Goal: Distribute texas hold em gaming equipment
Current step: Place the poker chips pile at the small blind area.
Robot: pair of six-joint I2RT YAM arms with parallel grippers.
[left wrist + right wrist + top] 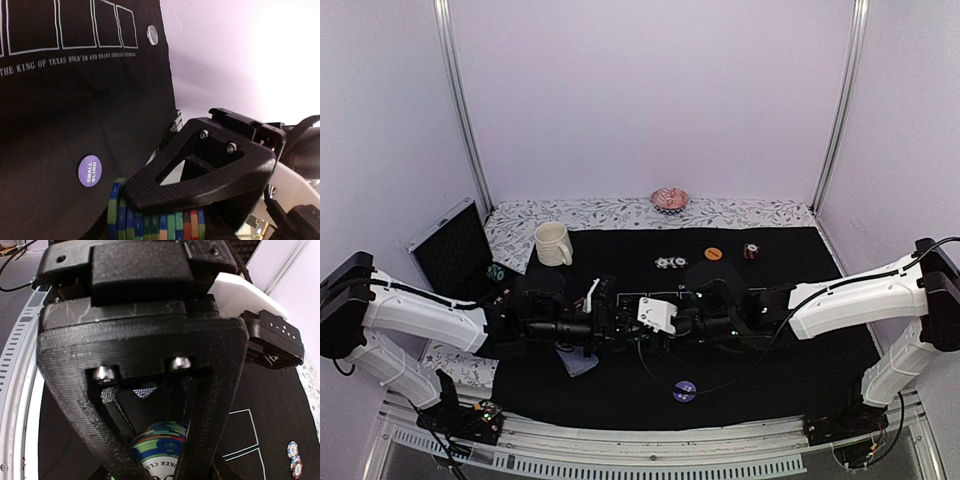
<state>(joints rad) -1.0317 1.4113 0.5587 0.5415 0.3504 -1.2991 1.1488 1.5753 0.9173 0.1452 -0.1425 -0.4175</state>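
- Left end effector (610, 318): positioned tip to tip with other at mat centre; clamped or loose cannot be told.
- Chip stack (155, 222): seen edge-on between both end effectors, above black mat (780, 380), near purple button (90, 170).
- Right end effector (702, 312): finger laid over stack; grip state cannot be told.
- Step judged: stack handover.
- Advised: receiving grip to be squared on stack end faces and firmed before other is loosened; stack to be kept level, else chips likely spilled.

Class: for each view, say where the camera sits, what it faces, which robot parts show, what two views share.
Top external: above, behind the bases; black mat, left arm, right arm.
Left wrist: left arm; mat, chip stack, one finger.
Right wrist: right arm; chip stack, one finger.
Shared: purple button, top and left wrist.
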